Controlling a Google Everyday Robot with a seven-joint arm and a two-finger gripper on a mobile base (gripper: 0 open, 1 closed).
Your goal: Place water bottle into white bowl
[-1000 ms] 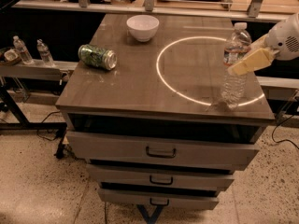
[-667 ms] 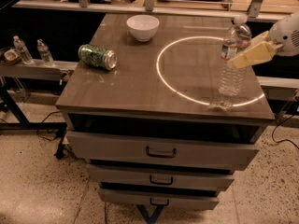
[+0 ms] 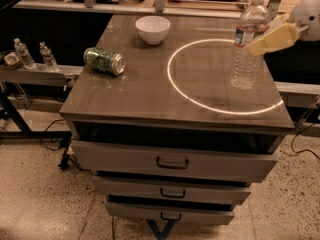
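The water bottle (image 3: 246,59) is a clear ribbed bottle with a white cap and a pale label band. It stands upright at the right side of the tabletop (image 3: 150,94), over the glowing ring. My gripper (image 3: 256,45) reaches in from the right edge. Its pale yellow fingers (image 3: 272,38) are shut on the bottle just below the label, and the bottle's base seems slightly off the surface. The white bowl (image 3: 152,29) sits empty at the far middle of the top, well to the left of the bottle.
A green patterned can (image 3: 104,60) lies on its side at the left of the top. Two tiny clear bottles (image 3: 35,54) stand on a low shelf to the left. The cabinet's three drawers (image 3: 172,163) are partly pulled out below. A bright ring of light (image 3: 220,74) marks the right half.
The bottle has risen and shifted away from the front edge, held in my gripper. The bowl and can have not moved.
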